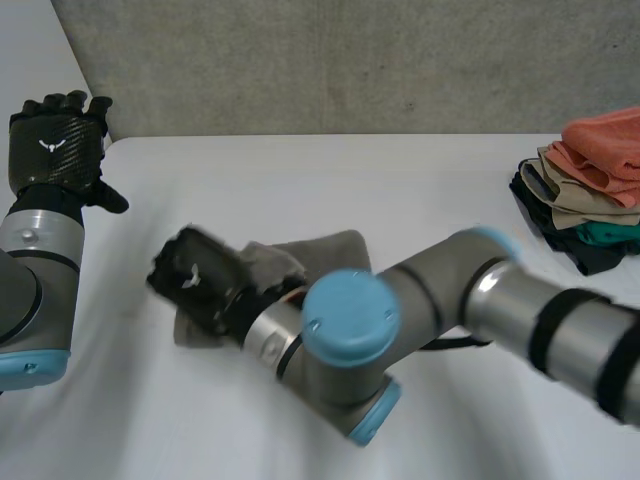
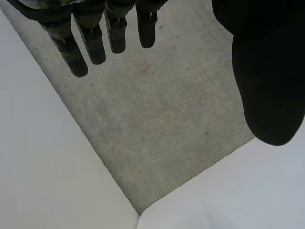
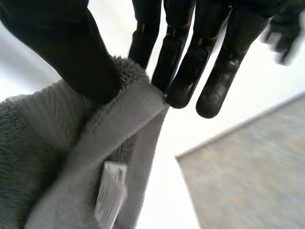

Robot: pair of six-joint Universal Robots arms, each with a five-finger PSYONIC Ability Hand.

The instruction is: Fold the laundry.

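Observation:
A grey towel [image 1: 335, 250] lies bunched on the white table [image 1: 300, 170], left of the middle. My right hand [image 1: 195, 275] is at the towel's left end. In the right wrist view its thumb [image 3: 71, 47] and fingers [image 3: 183, 86] pinch a hemmed edge of the towel [image 3: 57, 157], close to a white label [image 3: 109, 193]. My right arm [image 1: 350, 330] reaches across the front of the table. My left hand [image 1: 55, 145] is raised at the table's far left corner, apart from the towel. Its fingers [image 2: 90, 43] are straight and hold nothing.
A stack of folded laundry [image 1: 590, 185] in orange, tan, green and black sits at the table's right edge. A grey concrete wall [image 1: 330, 60] runs behind the table. Bare white table surface lies between the towel and the stack.

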